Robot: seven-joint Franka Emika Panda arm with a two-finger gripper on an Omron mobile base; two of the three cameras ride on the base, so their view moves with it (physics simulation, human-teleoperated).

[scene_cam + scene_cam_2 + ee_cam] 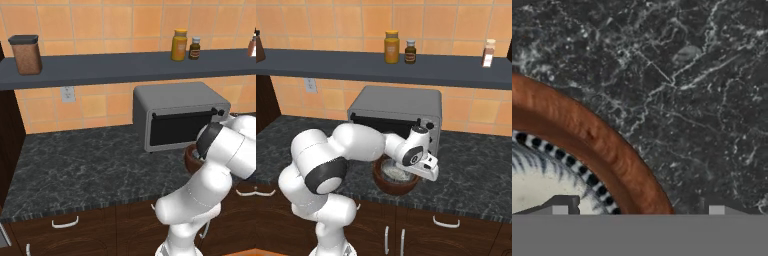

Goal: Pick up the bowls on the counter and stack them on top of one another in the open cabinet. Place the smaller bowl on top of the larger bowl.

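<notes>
The larger bowl (387, 186), glossy reddish-brown, stands on the black marbled counter (471, 170) just in front of the microwave. The smaller bowl (392, 172) lies inside it, pale with a dotted dark rim (542, 175). My gripper (638, 210) is open and straddles the brown bowl's right rim (597, 140). One fingertip (559, 207) is inside the bowl and the other (717, 209) is outside over the counter, both clear of the wall. In the left base view the arm hides most of the brown bowl (191, 159). The open cabinet (356, 65) spans the tiled wall above.
A grey microwave (175, 115) stands close behind the bowls. On the shelf are a brown-filled jar (26, 54), a yellow bottle (391, 47), a small dark bottle (410, 52) and a spice shaker (487, 53). Bare counter (85, 160) stretches to the left.
</notes>
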